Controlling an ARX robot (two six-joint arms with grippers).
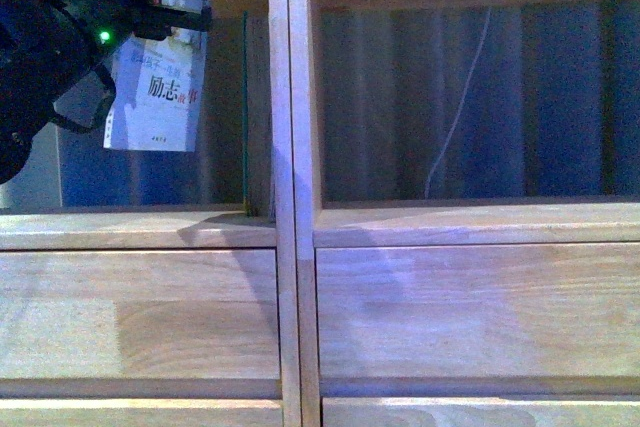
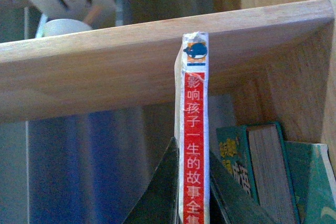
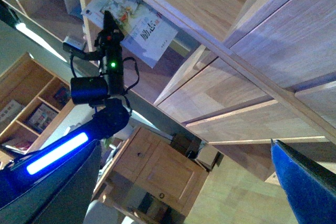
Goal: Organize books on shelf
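Filling the front view: large light natural-wood bookcase (image 1: 290, 147) of finger-jointed planks, with a central upright divider, open cubbies above and plain drawer fronts below. Behind the open back, a grey pleated curtain (image 1: 560, 97).

High in the left cubby, near its upper left corner: black left pincer (image 2: 193, 182), pressed together on a thin white-covered paperback (image 1: 160, 97) with dark Chinese title and red spine. Dark fingers (image 2: 163, 192) flat on both covers, spine towards the wrist camera. Held tilted, well clear of the cubby floor, top end level with the front edge of the plank above; touching it or not, cannot tell.

Right pincer (image 3: 185, 145) spread wide, holding nothing, apart from the bookcase front.

Upright on the left cubby floor, against the divider: slim grey book (image 1: 246, 117) with teal-green edge, apart from the held paperback. Past the red spine, under the same plank, green-covered books (image 2: 273, 166). Behind the right cubby, a thin white cable (image 1: 455, 97) hanging down.
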